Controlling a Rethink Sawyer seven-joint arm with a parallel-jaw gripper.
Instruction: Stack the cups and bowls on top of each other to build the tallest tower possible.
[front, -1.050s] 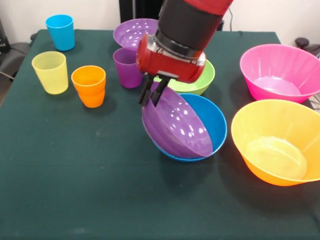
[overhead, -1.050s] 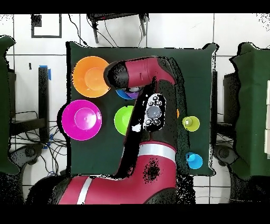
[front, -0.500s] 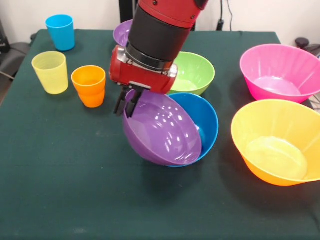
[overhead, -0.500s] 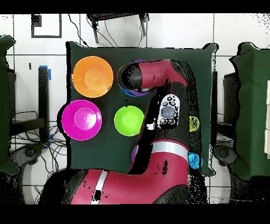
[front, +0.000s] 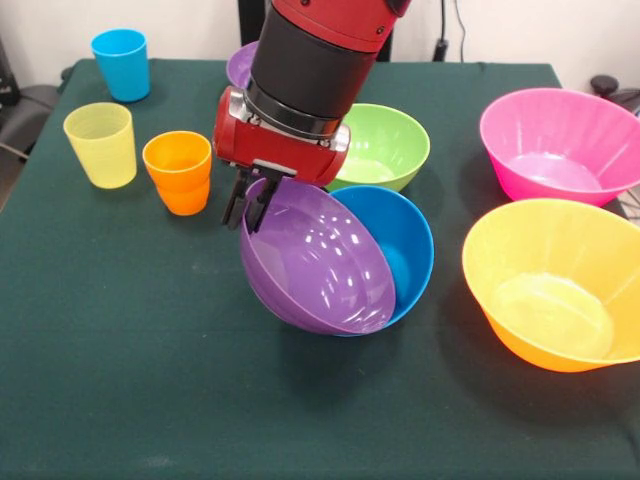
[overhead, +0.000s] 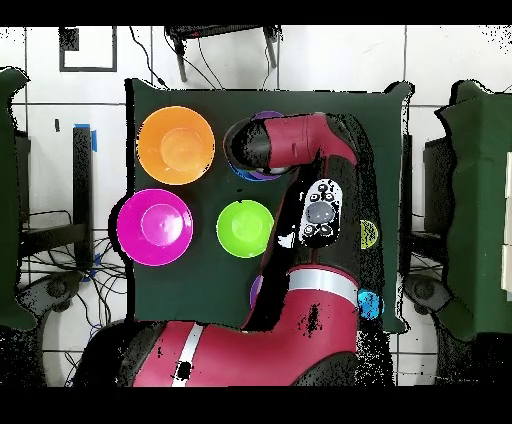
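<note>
My gripper (front: 247, 207) is shut on the left rim of a purple bowl (front: 318, 262). That bowl hangs tilted, its far side resting inside the blue bowl (front: 408, 248), which is tipped up on the dark green cloth. A green bowl (front: 388, 146) stands just behind them. The pink bowl (front: 558, 140) and orange bowl (front: 553, 288) sit at the right. On the left stand the blue cup (front: 122, 63), yellow cup (front: 101, 143) and orange cup (front: 178, 171). A second purple bowl (front: 240, 64) peeks out behind the arm. The purple cup is hidden. From overhead the arm (overhead: 290, 142) covers the gripper and both nested bowls.
In the overhead view the orange bowl (overhead: 175, 143), pink bowl (overhead: 153, 226) and green bowl (overhead: 244, 228) lie left of the arm, the yellow cup (overhead: 368, 235) and blue cup (overhead: 369, 305) right of it. The table's front edge (front: 300, 470) is near.
The gripper has moved left in the front view, pulling the purple bowl's rim with it. The purple bowl tilts further and the blue bowl has tipped up and shifted left.
</note>
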